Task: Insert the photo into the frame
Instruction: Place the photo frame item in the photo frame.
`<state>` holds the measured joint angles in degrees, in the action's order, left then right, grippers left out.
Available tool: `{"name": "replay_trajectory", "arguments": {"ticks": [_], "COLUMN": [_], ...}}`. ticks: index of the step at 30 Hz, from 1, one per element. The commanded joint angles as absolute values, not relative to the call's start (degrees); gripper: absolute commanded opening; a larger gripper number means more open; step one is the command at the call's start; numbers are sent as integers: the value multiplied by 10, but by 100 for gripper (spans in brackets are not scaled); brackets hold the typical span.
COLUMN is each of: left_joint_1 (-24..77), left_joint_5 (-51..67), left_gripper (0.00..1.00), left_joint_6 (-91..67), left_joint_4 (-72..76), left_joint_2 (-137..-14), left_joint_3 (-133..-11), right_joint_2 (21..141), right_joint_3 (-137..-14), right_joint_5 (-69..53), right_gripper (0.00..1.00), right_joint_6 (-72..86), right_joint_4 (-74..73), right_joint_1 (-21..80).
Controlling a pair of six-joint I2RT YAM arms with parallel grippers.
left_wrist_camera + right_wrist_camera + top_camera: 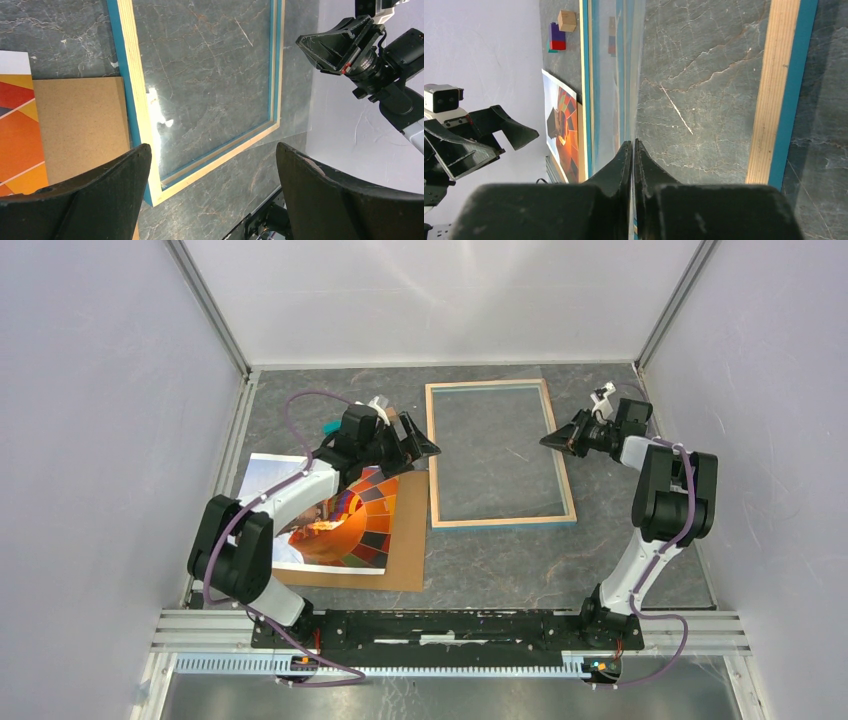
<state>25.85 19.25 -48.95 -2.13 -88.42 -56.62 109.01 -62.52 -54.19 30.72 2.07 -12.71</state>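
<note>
Clear glass or plastic, I cannot tell which, makes up the thin pane (619, 90) that my right hand (552, 440) is clenched on, holding it over the right rail of the frame (505, 523). The frame lies pale-wood side up on the tabletop (620, 540). My left hand (422, 443) hangs released, fingers wide, above the corner of the brown backing board (408, 540). The photo (345, 530) rests on that board, left of the frame and partly under my left arm.

Risks, as I judge them: so slim a pinch on a slick sheet could slip and drop the pane onto the rail, or the pane could drag the frame askew.

Grey marbled surface, 3 pale walls (100, 440) close around; a wooden cube (567, 21) and a purple-and-red block (556, 37) sit beyond the photo
</note>
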Motion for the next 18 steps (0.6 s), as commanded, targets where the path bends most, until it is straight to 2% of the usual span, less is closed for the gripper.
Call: {"name": "replay_trajectory", "arguments": {"ticks": [1, 4, 6, 11, 15, 18], "left_joint_1": [261, 261, 262, 263, 266, 271], "left_joint_5": [208, 211, 213, 224, 243, 268], "left_gripper": [100, 100, 100, 100, 100, 100], "left_joint_6": [-506, -507, -508, -507, -507, -506], "left_joint_4": [13, 14, 14, 14, 3, -8], "left_joint_2": [-885, -884, -883, -879, -900, -934], "left_joint_3": [-577, -577, -577, -582, -596, -612], "right_joint_2": [1085, 1069, 1055, 1008, 957, 926], "right_joint_3": [-628, -630, -634, -707, -744, -720], "right_joint_5": [-561, -553, -549, -406, -223, -174], "right_gripper": [16, 40, 51, 77, 87, 88], "right_joint_6": [291, 276, 265, 120, 59, 53], "right_joint_4": [33, 15, 3, -194, -287, -287], "right_joint_1": [-125, -126, -126, -124, -113, -94]}}
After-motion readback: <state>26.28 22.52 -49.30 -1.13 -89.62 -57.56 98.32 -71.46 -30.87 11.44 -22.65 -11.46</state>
